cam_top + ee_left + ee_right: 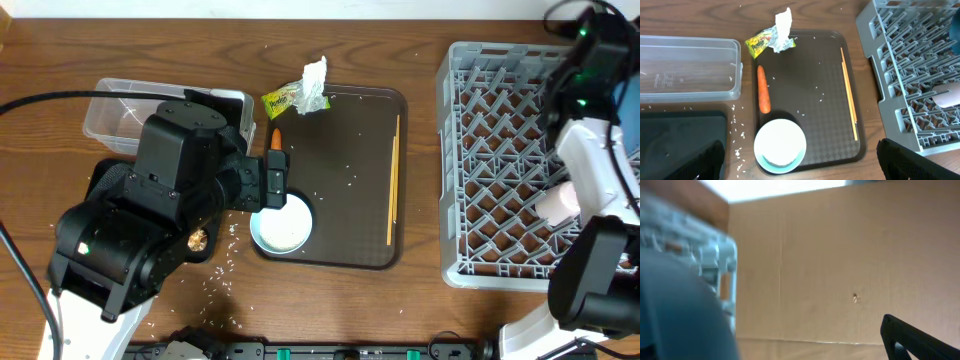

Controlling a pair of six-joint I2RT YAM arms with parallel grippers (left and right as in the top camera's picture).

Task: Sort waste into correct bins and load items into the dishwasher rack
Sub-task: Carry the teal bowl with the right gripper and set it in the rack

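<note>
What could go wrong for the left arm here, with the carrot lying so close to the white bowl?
The open left gripper hangs high above the table, away from both the carrot and the white bowl; closing on the carrot might knock the bowl. The chopsticks lie flat on the brown tray, so a pinch could slip.
</note>
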